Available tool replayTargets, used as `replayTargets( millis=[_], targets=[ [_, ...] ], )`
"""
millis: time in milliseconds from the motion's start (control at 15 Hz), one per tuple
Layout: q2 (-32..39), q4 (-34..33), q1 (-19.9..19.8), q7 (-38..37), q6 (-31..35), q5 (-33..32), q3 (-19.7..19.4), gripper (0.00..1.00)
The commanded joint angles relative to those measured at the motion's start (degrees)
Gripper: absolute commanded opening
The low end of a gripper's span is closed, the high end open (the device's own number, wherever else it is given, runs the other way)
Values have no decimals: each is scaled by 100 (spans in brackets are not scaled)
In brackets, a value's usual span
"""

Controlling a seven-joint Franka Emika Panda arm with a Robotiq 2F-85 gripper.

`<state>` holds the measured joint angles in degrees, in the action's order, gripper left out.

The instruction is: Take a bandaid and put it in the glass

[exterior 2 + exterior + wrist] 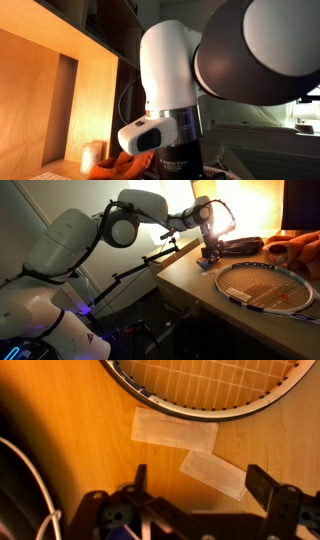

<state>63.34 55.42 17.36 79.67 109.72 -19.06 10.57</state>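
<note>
hovering low over the table (60,420), the arm (135,220) points straight down, likely for a top-down pick. racket (210,385) lies just beyond, its rim crowding the far bandaid (175,428). gripper (203,485) is spread wide and empty, straddling the near bandaid (213,473). both strips lie flat, probably hard to lift. glass: maybe the pale cylinder (93,155), unsure.

1. The arm (140,210) stretches from its base out over the edge of the table (190,275).
2. The wrist turns downward, and the gripper (208,252) hangs just above the tabletop near that edge.
3. In the wrist view the fingers (264,485) stand wide apart.
</note>
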Motion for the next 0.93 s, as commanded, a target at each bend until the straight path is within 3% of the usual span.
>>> replayTargets(
  millis=[0,867],
  targets=[
    [122,-144,61,17,-98,-58,-42,100],
    [241,-180,-11,297,-484,-31,29,100]
  ],
)
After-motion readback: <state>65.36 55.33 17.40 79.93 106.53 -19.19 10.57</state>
